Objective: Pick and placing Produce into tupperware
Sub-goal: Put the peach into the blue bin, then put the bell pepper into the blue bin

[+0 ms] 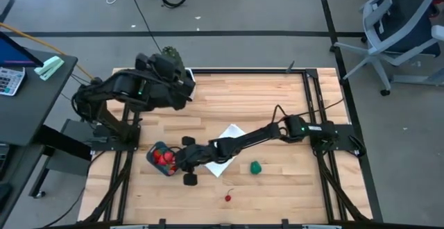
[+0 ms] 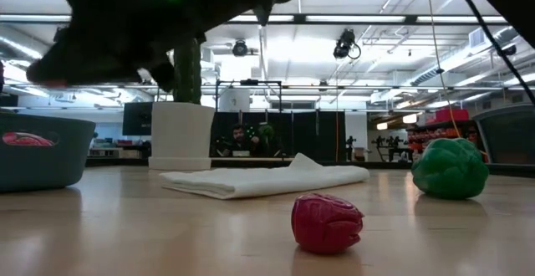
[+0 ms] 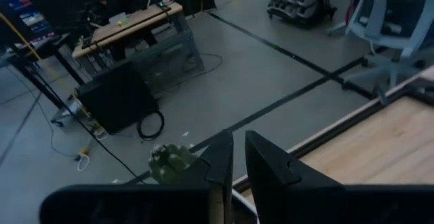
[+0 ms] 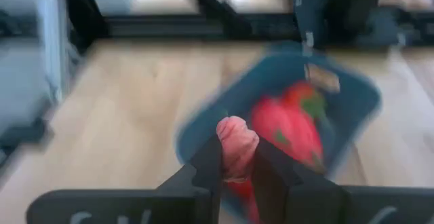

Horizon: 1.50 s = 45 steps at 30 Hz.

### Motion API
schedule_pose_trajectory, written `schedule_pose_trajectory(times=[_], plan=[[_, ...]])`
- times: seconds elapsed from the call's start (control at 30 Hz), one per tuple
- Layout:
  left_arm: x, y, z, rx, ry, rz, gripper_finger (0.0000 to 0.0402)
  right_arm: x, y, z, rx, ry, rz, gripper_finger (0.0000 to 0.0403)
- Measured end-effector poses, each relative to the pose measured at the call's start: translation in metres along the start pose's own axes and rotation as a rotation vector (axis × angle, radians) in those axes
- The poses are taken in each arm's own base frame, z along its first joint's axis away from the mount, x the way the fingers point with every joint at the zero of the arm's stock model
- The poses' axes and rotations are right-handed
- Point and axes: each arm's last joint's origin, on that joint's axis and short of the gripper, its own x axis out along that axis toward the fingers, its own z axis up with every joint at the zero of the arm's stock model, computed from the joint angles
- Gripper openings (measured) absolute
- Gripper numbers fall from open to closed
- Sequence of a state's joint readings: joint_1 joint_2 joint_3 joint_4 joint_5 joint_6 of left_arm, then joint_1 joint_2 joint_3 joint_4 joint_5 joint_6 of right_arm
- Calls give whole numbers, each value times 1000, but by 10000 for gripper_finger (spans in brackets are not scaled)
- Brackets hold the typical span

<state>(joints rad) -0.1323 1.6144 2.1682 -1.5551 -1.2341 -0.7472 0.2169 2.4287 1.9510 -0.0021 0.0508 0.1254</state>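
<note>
The right pincer (image 4: 236, 157) clamps a pinkish ball (image 4: 237, 144) between its two dark fingers and hangs just above the teal tupperware (image 4: 352, 91), which already holds red strawberries (image 4: 288, 127). Seen from above, that pincer (image 1: 182, 157) sits at the tub's (image 1: 152, 153) edge, near the front left part of the wooden bench (image 1: 277, 97), with the right arm stretched across a white folded cloth (image 1: 230, 133) lying just beside the tub. A green piece of produce (image 1: 256, 167) rests on the boards to the right of the cloth, and a small red fruit (image 1: 227, 198) lies apart from it, nearer the bench's front edge. In the level view the red fruit (image 2: 327, 222) sits closest, the green piece (image 2: 450, 169) behind it to the right, and the tub (image 2: 42, 150) at far left. The left pincer (image 3: 238, 157), its fingers drawn to a narrow gap with nothing between them, is raised over the bench's back left corner, beside a cactus (image 3: 173, 163) in a white pot (image 2: 180, 135).
</note>
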Motion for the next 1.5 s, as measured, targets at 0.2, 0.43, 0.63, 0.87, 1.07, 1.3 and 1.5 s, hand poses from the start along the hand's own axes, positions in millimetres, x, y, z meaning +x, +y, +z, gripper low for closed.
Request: schedule_pose_trajectory(times=[0.2,0.43,0.63,0.87,1.07,1.3,1.5], plan=[[2,-3,-2,35,24,-9,42,14,-10,-15,-5,62,-21,66],[8,-12,-4,52,33,4,45,19,-16,-25,-37,105,-31,89],[12,-16,-5,70,41,11,41,18,-16,-23,-51,99,-32,145],[12,-17,-6,82,43,12,43,-4,-13,6,-75,55,-26,176],[12,-17,-7,105,64,-10,48,-64,-8,24,-84,379,-45,169],[18,-17,-4,89,80,-20,50,-150,-13,35,0,758,-226,153],[22,-20,-7,78,201,-140,58,-222,9,51,130,852,-361,148]])
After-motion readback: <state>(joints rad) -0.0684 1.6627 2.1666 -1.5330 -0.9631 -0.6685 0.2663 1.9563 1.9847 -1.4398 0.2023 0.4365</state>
